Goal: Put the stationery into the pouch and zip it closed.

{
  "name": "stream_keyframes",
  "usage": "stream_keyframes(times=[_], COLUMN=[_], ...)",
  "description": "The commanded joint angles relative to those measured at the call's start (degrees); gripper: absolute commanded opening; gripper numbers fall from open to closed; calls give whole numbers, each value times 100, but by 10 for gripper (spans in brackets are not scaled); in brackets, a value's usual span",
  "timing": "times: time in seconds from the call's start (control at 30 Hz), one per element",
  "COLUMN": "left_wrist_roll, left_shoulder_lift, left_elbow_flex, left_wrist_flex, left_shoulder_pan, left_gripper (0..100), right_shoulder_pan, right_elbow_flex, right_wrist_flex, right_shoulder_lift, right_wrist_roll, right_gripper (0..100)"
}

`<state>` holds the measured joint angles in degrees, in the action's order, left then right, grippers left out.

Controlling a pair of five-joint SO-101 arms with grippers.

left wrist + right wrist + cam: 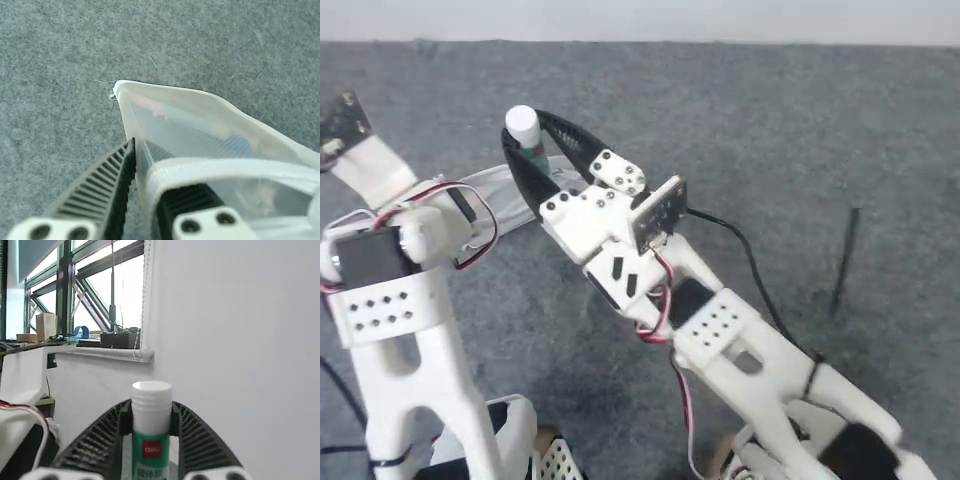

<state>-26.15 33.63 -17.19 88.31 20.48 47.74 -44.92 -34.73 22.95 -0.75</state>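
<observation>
Smooth white-capped green glue stick [151, 440] stands upright at upper left of the high view, clamped between ribbed black right fingers [95, 445]. Left fingers [107, 185] pinch the translucent mesh pouch [200, 130] edge above the fuzzy grey tabletop [770, 120].
</observation>
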Motion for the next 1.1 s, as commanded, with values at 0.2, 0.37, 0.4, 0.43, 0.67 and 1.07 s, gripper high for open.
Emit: stream_keyframes(times=[0.2, 0.37, 0.4, 0.43, 0.67, 1.07], left_wrist_roll=[-53, -53, -53, -53, -53, -53], left_shoulder_lift=[-18, -18, -18, -18, -18, -18], left_elbow_flex=[13, 13, 13, 13, 13, -92], left_wrist_flex=[-149, -149, -149, -149, -141, -176], left_shoulder_pan=[-44, -44, -44, -44, -35, -35], left_gripper=[11, 11, 11, 11, 11, 11], right_shoulder_pan=[40, 40, 48, 66, 198, 321], right_elbow_flex=[114, 105, 88, 70, -211, -545], right_wrist_flex=[-1490, -1692, -1745, -1789, -1745, 84], right_shoulder_lift=[-1138, -1727, -1824, -1886, -1692, -488], right_wrist_roll=[-44, -53, -53, -53, -44, -1196], right_gripper=[6, 6, 6, 6, 6, 7])
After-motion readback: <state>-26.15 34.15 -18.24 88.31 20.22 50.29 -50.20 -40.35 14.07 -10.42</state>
